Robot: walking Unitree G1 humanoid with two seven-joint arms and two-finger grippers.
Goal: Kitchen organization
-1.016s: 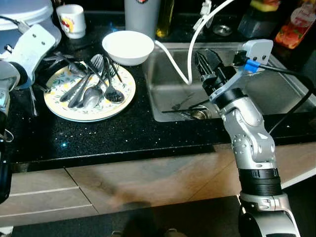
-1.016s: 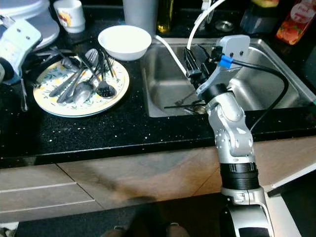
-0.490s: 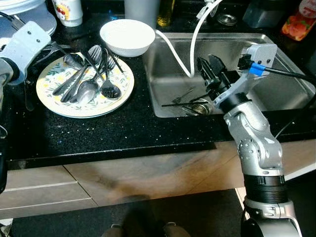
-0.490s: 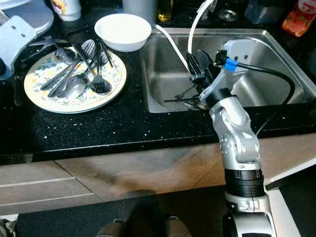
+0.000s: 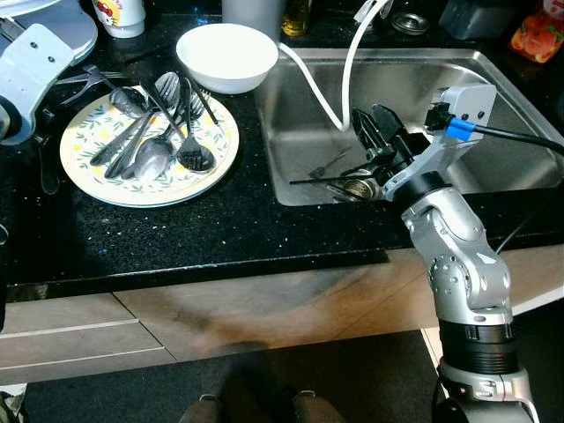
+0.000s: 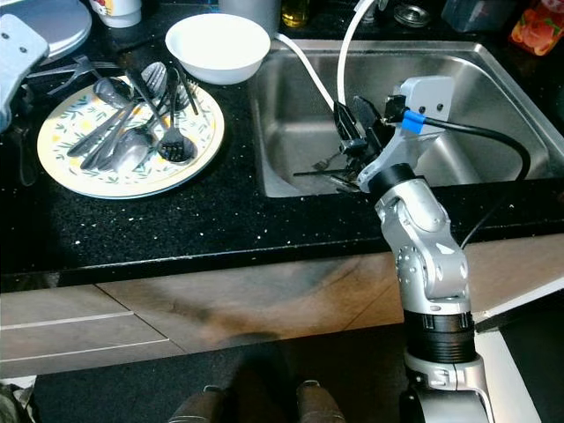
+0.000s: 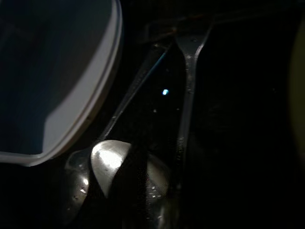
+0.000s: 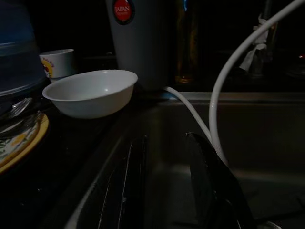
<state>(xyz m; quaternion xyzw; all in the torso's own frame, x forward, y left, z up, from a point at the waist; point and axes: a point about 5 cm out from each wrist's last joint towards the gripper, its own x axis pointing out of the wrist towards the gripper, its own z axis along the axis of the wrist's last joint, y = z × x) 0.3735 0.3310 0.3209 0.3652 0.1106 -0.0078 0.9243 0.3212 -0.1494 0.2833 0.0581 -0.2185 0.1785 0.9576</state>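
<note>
A floral plate [image 5: 132, 185] on the black counter carries several spoons and forks [image 5: 163, 132]. Behind it stands a white bowl [image 5: 227, 55]. My right gripper [image 5: 376, 128] hangs open over the steel sink [image 5: 493, 79], with nothing between its fingers [image 8: 131, 191]. Just below it, loose cutlery [image 5: 330, 176] lies on the sink floor by the drain [image 5: 361, 188]. My left gripper [image 5: 63, 81] is at the plate's far left, beside a white lid [image 7: 95, 95]; its wrist view looks down on a spoon [image 7: 112, 167] and a fork handle [image 7: 187, 105].
A white hose [image 5: 339, 79] loops into the sink right beside the right gripper. A mug [image 5: 119, 13], a grey tumbler [image 8: 138, 38] and a bottle [image 5: 536, 31] line the back of the counter. Wooden drawer fronts [image 5: 79, 339] run below the counter edge.
The camera has tilted and shifted. My right gripper, still open, has dropped a little closer to the cutlery in the sink. The left gripper has dropped a little, shifted sideways and opened.
</note>
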